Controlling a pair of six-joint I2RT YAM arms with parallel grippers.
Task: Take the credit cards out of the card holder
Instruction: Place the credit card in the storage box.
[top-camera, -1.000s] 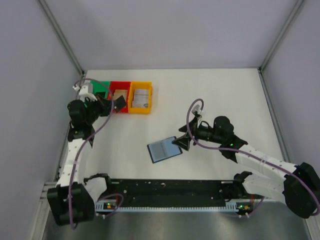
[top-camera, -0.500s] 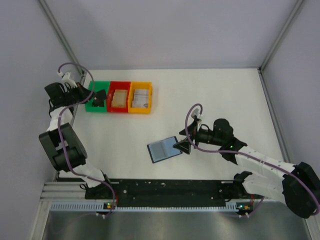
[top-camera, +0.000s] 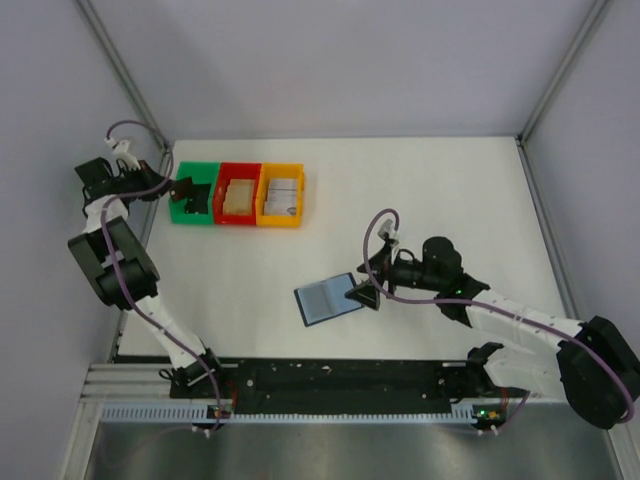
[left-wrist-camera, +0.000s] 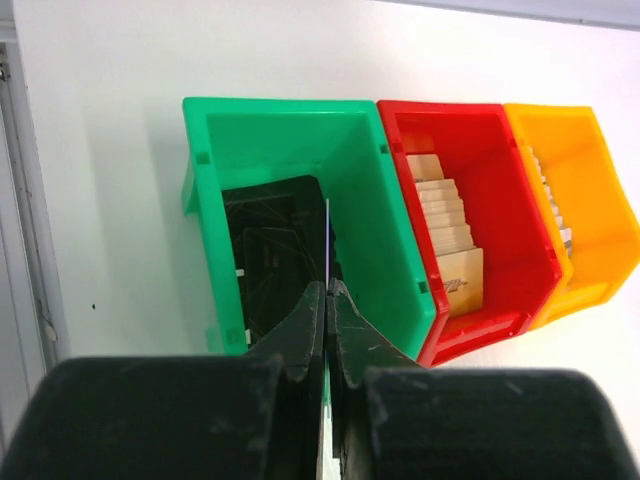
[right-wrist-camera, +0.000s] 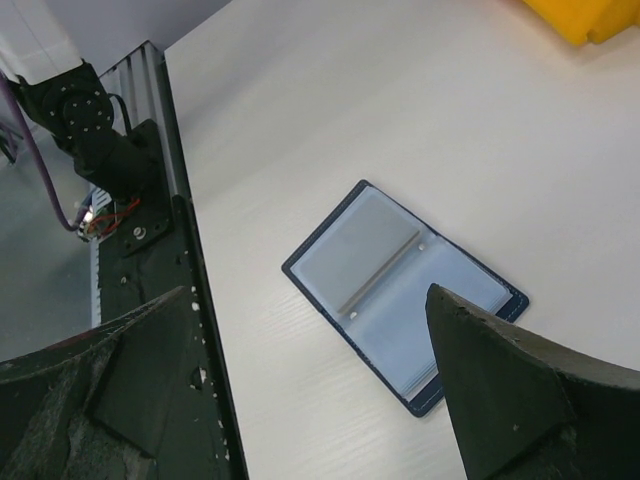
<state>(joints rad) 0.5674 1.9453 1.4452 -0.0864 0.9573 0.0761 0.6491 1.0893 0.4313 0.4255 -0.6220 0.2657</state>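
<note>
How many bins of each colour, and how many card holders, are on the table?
Green bin: 1
Red bin: 1
Orange bin: 1
Card holder: 1
Total: 4

Robot lab test cell. White table (top-camera: 430, 200) boxed in by plain grey panels (top-camera: 340, 60) on aluminium posts (top-camera: 125, 75). Two arms (top-camera: 520, 320) bolted to a black slotted rail (top-camera: 340, 375) along the near edge. Colour-coded plastic bins (top-camera: 240, 166) near the far-left corner.
</note>
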